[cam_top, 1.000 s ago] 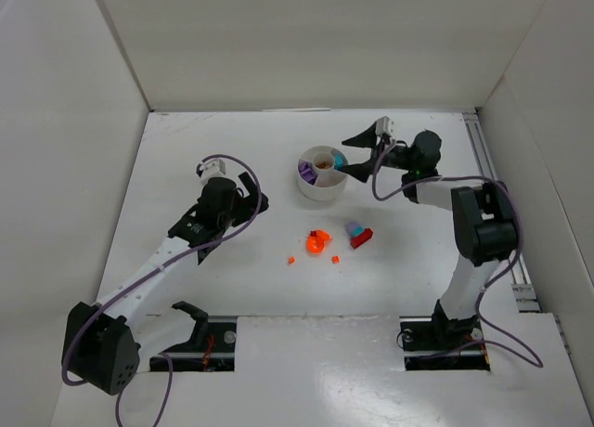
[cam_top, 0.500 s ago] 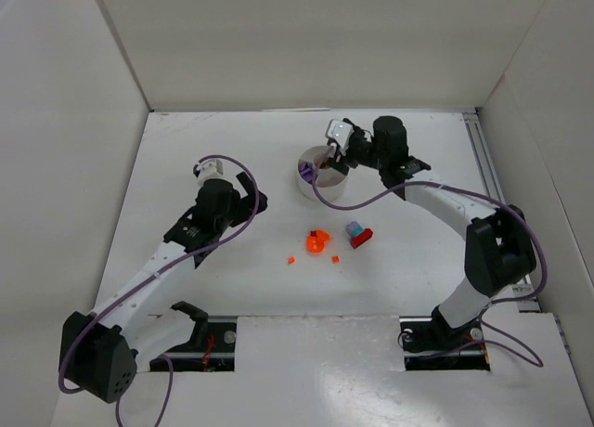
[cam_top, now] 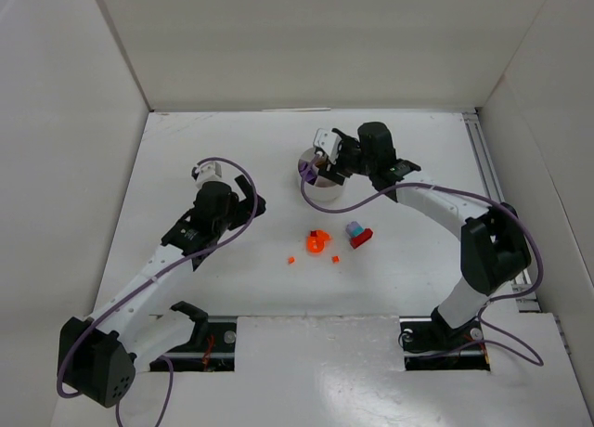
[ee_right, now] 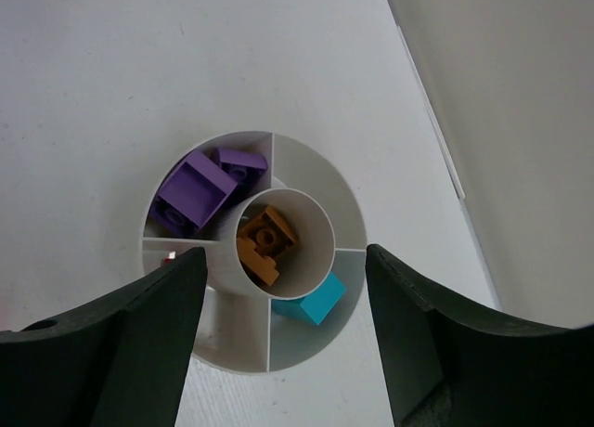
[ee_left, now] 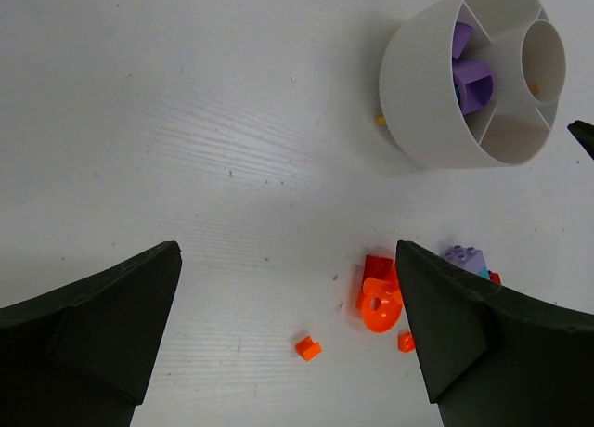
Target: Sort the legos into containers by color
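You had swung the right arm leftward over the last second, so the right gripper point(cam_top: 322, 158), earlier off the dish's right side, hung above the round white dish point(cam_top: 320, 191). The left arm had barely shifted. The right gripper's fingers point(ee_right: 130, 343) stood apart with nothing between them, and its wrist view looked straight down into the dish. The left gripper point(ee_left: 286, 260) was spread wide and empty, hovering over bare tabletop point(cam_top: 186, 167) to the left of the dish and well apart from it.

The dish sat toward the tabletop's far edge, a little right of the middle. Inside it, two purple bricks point(ee_right: 195, 190) lay together in one wedge section, a brown piece point(ee_right: 264, 241) lay in the central well, and a teal brick point(ee_right: 311, 300) lay in another wedge.

The loose legos lay near the middle of the tabletop, on the near side of the dish. An orange round piece point(ee_left: 379, 308) touched an orange-red brick point(ee_left: 376, 267). Two tiny orange bits point(ee_left: 307, 348) lay just beside them. To their right, a lilac brick point(cam_top: 355, 228) rested against a red piece point(cam_top: 362, 239).
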`<action>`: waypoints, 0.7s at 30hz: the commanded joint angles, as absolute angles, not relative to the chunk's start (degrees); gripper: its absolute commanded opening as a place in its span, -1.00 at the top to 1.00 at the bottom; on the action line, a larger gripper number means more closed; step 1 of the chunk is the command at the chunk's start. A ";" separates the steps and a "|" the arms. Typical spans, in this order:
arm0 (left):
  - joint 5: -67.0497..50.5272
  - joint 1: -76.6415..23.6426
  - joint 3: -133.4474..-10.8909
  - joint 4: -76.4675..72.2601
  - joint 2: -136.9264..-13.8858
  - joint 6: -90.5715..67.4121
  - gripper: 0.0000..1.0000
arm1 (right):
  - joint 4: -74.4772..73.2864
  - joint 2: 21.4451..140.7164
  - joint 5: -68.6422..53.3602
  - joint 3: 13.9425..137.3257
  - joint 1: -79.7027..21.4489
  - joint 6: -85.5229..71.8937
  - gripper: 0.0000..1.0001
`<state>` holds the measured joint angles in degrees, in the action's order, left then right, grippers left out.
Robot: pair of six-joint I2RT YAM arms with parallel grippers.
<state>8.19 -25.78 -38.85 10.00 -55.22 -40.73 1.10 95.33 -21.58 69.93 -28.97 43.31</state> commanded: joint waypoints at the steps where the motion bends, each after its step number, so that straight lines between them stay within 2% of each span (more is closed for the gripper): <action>1: 8.88 -25.58 -38.76 10.37 -54.40 -39.81 -1.00 | 0.53 94.66 -20.83 72.42 -29.44 43.33 -0.50; 14: 8.88 -25.58 -40.34 10.90 -56.69 -40.34 -1.00 | 0.53 93.08 -21.97 69.70 -27.78 42.80 -0.60; 16: 8.35 -25.58 -40.87 11.42 -57.74 -40.86 -1.00 | 0.53 93.08 -21.97 68.65 -27.77 42.80 -0.68; 17: 8.35 -25.58 -40.87 11.43 -57.74 -40.87 -1.00 | 0.53 92.47 -21.97 68.64 -27.77 42.80 -0.99; 21: 8.35 -25.58 -41.39 12.74 -58.89 -42.01 -1.00 | 0.00 91.93 -21.97 67.33 -28.38 42.80 -0.99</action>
